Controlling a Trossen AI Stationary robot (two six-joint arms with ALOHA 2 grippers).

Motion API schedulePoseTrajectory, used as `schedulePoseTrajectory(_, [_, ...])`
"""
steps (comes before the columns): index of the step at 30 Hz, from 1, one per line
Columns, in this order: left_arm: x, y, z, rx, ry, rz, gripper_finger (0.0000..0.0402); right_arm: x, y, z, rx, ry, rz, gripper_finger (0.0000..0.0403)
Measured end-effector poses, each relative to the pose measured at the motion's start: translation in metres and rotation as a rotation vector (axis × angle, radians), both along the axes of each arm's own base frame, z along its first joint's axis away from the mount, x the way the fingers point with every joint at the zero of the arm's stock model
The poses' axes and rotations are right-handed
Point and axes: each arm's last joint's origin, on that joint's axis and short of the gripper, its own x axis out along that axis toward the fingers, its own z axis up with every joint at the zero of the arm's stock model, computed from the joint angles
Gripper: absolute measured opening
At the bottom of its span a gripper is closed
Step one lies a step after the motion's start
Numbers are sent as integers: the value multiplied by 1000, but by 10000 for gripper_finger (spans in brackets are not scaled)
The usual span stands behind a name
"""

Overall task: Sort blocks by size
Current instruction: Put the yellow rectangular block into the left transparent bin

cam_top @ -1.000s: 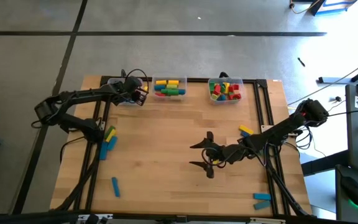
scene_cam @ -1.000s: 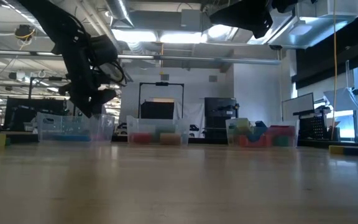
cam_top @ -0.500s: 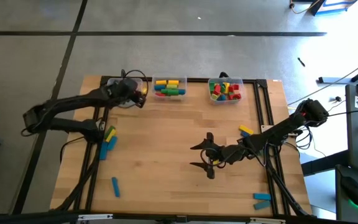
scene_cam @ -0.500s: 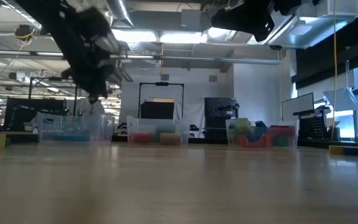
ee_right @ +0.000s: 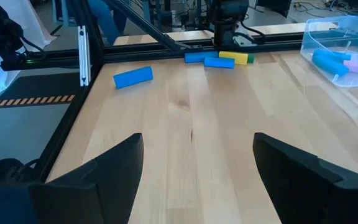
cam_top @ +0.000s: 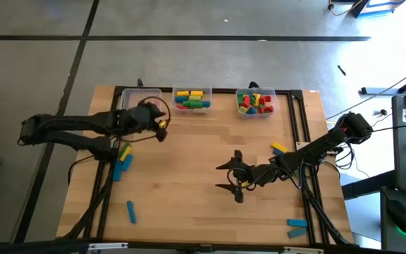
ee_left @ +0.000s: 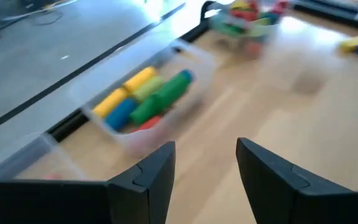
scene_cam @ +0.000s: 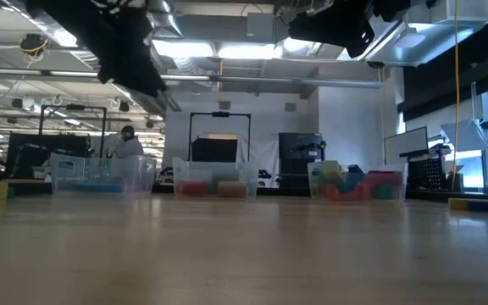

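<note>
Three clear bins stand along the table's far edge: the left bin (cam_top: 141,97), the middle bin (cam_top: 192,99) with yellow, blue and green blocks (ee_left: 145,99), and the right bin (cam_top: 256,102) with short red, yellow and green blocks. Loose blocks lie on the table: a yellow, green and blue cluster (cam_top: 123,159) at the left, a blue one (cam_top: 131,210) near the front and a yellow-blue pair (cam_top: 278,148) at the right. My left gripper (cam_top: 157,127) hangs open and empty above the wood, just in front of the left bin. My right gripper (cam_top: 232,178) is open and empty over the table's middle.
Two more blue blocks (cam_top: 297,227) lie at the near right corner. A black frame rail (cam_top: 111,176) runs along the table's left side and another (cam_top: 305,141) along the right. Bare wood lies between the two grippers.
My left gripper has drawn back from above the left bin toward the table's near edge and has risen, its fingers tipping up from steeply downward. Its finger gap looks the same. My right arm has kept still.
</note>
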Motion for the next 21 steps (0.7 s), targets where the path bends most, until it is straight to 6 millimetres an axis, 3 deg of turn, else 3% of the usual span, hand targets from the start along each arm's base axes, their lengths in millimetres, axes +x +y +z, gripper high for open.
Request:
schedulePoseTrajectory(13, [18,-46,8,29,-114,-249,166,0,0,-1,2,6,-10,296])
schedulePoseTrajectory(21, [31,-63,-3,28,-82,-322,166,0,0,-1,0,15,-11,296])
